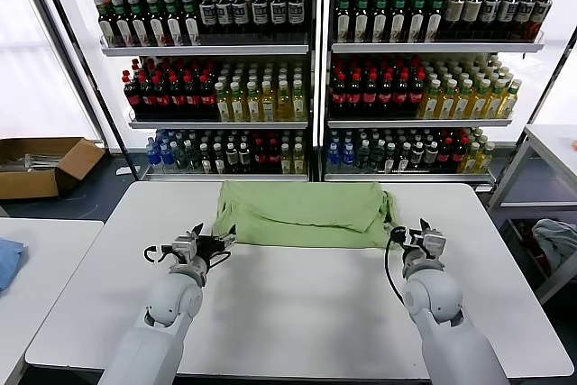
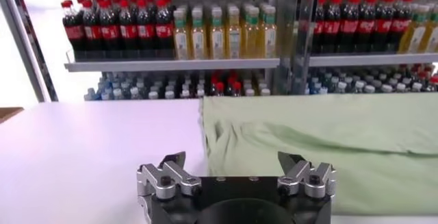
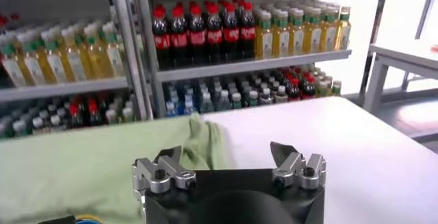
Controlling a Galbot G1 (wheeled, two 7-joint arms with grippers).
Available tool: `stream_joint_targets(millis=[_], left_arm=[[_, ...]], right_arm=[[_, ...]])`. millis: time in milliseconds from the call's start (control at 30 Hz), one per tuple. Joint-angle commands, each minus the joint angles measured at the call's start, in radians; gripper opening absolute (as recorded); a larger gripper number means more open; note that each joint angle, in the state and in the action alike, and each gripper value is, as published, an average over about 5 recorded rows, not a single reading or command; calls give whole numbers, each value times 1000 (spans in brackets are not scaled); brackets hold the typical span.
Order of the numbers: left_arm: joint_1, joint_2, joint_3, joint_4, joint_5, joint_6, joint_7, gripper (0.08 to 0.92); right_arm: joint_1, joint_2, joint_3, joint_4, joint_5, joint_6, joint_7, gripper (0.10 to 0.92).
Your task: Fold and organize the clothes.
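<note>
Two grippers, left (image 1: pixel 219 242) and right (image 1: pixel 410 232), fingers spread wide and empty, flank the folded shirt (image 1: pixel 302 212) at the surface's (image 1: pixel 297 313) twelve o'clock; grabbing one layer could undo its folds.

We see the polo shirt (image 1: pixel 302 214) as soft, matt light green cloth, gently creased, lying on a smooth white table (image 1: pixel 297 304) with a faint sheen. Our left gripper (image 1: pixel 215 238) and right gripper (image 1: pixel 410 230) show dull grey metal fingers on black plastic bodies. Far behind, glossy plastic bottles (image 1: pixel 270 87) fill pale metal shelves (image 1: pixel 216 50); far left sits a brown cardboard box (image 1: pixel 41 167).
</note>
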Motion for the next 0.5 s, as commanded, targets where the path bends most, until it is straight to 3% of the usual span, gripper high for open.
stream_joint_targets(millis=[33, 500], left_arm=[[23, 9, 2, -18, -13, 14, -3, 823], [-34, 18, 11, 67, -20, -17, 15, 823]], right_arm=[[-60, -21, 17, 40, -29, -13, -15, 823], [-3, 18, -26, -25, -19, -40, -6, 823]])
